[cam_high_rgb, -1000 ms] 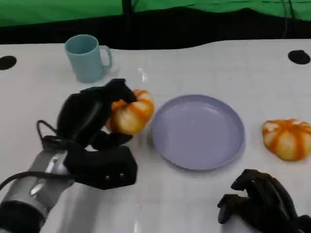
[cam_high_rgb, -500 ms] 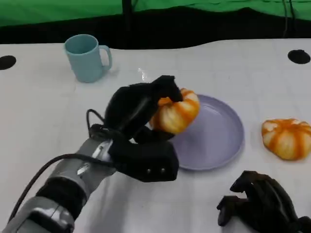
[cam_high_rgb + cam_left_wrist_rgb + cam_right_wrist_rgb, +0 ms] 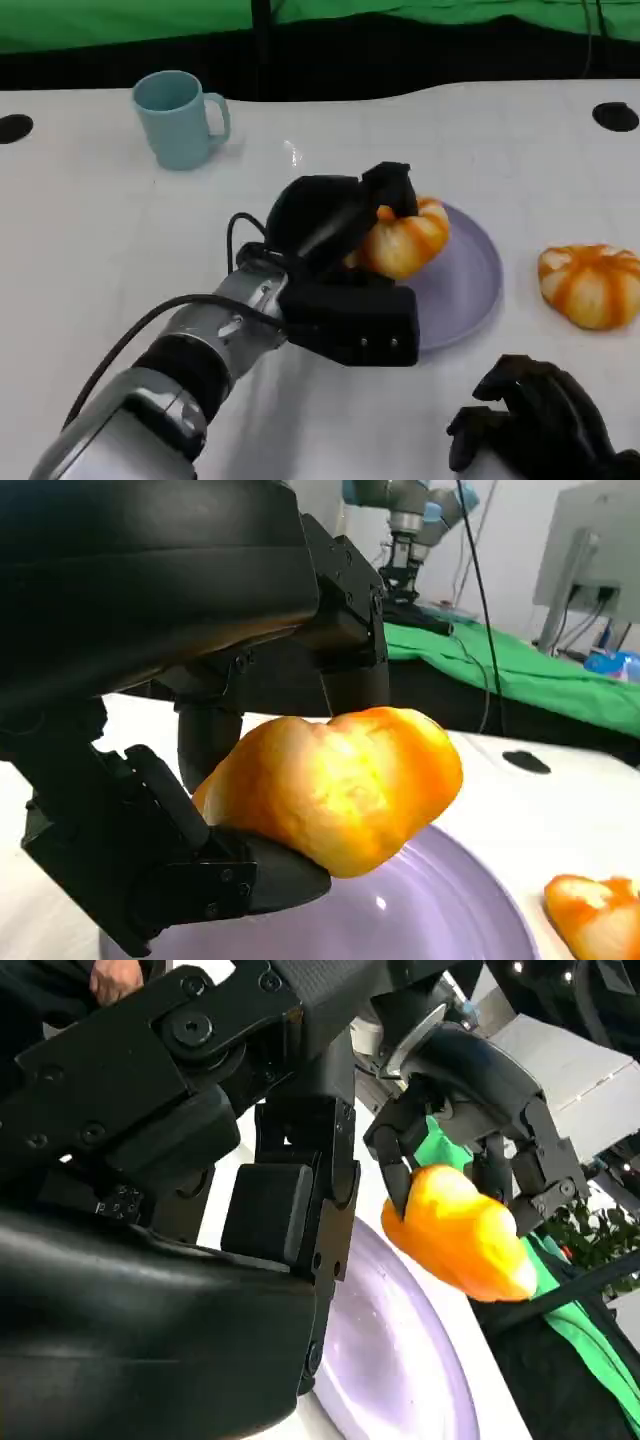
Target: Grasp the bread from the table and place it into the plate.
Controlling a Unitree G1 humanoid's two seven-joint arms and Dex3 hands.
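Orange bread (image 3: 405, 238) gripped in left hand (image 3: 330, 225) above plate's (image 3: 470, 290) left part, right hand (image 3: 535, 415) curled shut

**What the views hide or cut off**

In the head view the black left hand (image 3: 335, 225) and its wrist block cover the near-left part of the round lavender plate (image 3: 470, 275). The fingers hide the left side of the orange-and-cream pumpkin-shaped bread (image 3: 405, 238) they grip. The black right hand (image 3: 535, 420) is cut off by the lower edge. In the left wrist view a second orange bread (image 3: 595, 913) is cropped at the corner.
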